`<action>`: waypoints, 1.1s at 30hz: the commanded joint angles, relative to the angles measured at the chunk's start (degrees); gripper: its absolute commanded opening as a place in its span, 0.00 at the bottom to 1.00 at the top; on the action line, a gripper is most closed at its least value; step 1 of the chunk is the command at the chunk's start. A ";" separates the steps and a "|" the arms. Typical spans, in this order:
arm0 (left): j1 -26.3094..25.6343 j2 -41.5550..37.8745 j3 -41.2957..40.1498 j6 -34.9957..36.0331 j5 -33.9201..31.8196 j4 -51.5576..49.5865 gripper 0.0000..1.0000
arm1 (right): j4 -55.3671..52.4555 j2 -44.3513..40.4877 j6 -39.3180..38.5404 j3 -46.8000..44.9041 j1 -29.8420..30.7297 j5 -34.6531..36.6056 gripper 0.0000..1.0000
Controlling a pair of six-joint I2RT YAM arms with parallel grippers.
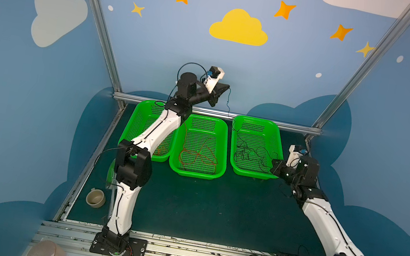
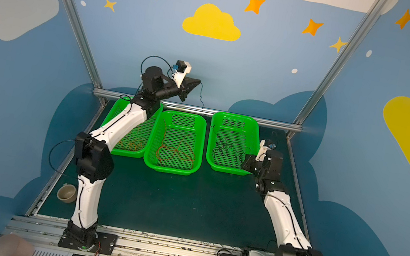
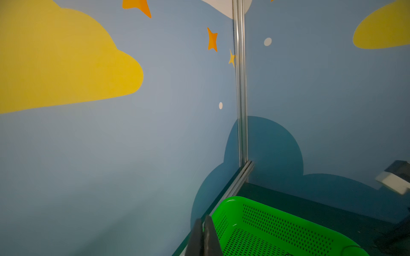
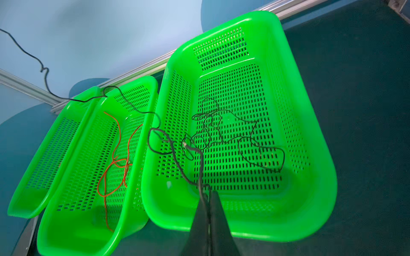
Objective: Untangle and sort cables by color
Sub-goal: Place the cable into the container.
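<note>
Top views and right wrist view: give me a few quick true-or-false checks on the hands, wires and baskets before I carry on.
1. The left hand is raised above the baskets, and a black wire hangs from it. True.
2. The right hand is open. False: it is shut on black wire at the near rim of the right basket.
3. The middle basket holds red wires. True.
4. The cup sits inside a basket. False: it stands by the table's left edge, apart from all three baskets.
</note>
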 commanded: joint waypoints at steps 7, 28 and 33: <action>-6.53 12.05 11.29 -2.80 -2.69 2.39 0.03 | -13.29 16.02 -5.98 15.72 -0.66 -3.03 0.00; -13.28 16.77 11.67 -0.17 -19.11 -6.29 0.82 | -22.82 12.91 -9.10 17.73 0.39 0.52 0.83; -13.35 5.78 -0.31 2.51 -21.56 -1.72 0.98 | -22.86 5.35 -9.76 14.51 1.01 2.44 0.84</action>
